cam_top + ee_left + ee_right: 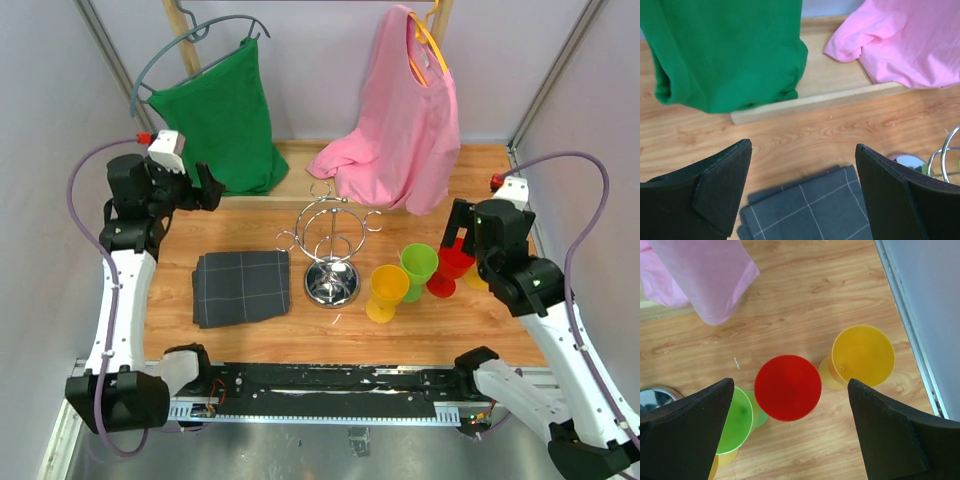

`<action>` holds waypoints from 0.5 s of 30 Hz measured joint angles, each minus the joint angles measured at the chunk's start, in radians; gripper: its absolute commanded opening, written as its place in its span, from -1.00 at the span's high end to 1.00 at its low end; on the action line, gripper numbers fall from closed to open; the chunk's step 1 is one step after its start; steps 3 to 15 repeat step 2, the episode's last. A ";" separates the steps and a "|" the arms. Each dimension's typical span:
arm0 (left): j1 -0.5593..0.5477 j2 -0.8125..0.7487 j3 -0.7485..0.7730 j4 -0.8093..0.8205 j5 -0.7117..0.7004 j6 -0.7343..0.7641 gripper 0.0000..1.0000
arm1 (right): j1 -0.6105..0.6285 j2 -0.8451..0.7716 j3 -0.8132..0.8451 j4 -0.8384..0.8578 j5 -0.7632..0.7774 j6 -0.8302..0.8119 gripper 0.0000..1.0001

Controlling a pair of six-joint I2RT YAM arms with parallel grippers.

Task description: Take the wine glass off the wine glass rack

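Observation:
The chrome wire wine glass rack (pixel 330 235) stands mid-table on its round domed base; its curled arms hold no glass. Its edge shows in the left wrist view (pixel 947 160). Four plastic wine glasses stand upright on the table right of it: a yellow one (pixel 386 292), a green one (pixel 419 268), a red one (pixel 450 268) and a second yellow one (pixel 862 356). My right gripper (pixel 458 232) is open and empty, hovering straight above the red glass (pixel 788 387). My left gripper (pixel 210 187) is open and empty at the far left, above bare wood.
A folded dark grey checked cloth (pixel 243 286) lies left of the rack. A green shirt (pixel 222 115) and a pink shirt (pixel 405 115) hang on hangers at the back over a low wooden ledge (pixel 815 100). A metal frame edge (pixel 910 320) borders the table on the right.

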State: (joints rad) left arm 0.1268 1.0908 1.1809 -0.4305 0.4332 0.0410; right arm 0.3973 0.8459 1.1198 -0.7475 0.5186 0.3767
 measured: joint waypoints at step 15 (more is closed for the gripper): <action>0.000 -0.026 -0.075 0.040 0.002 -0.020 -0.78 | 0.000 -0.007 -0.041 0.006 0.005 0.013 -0.97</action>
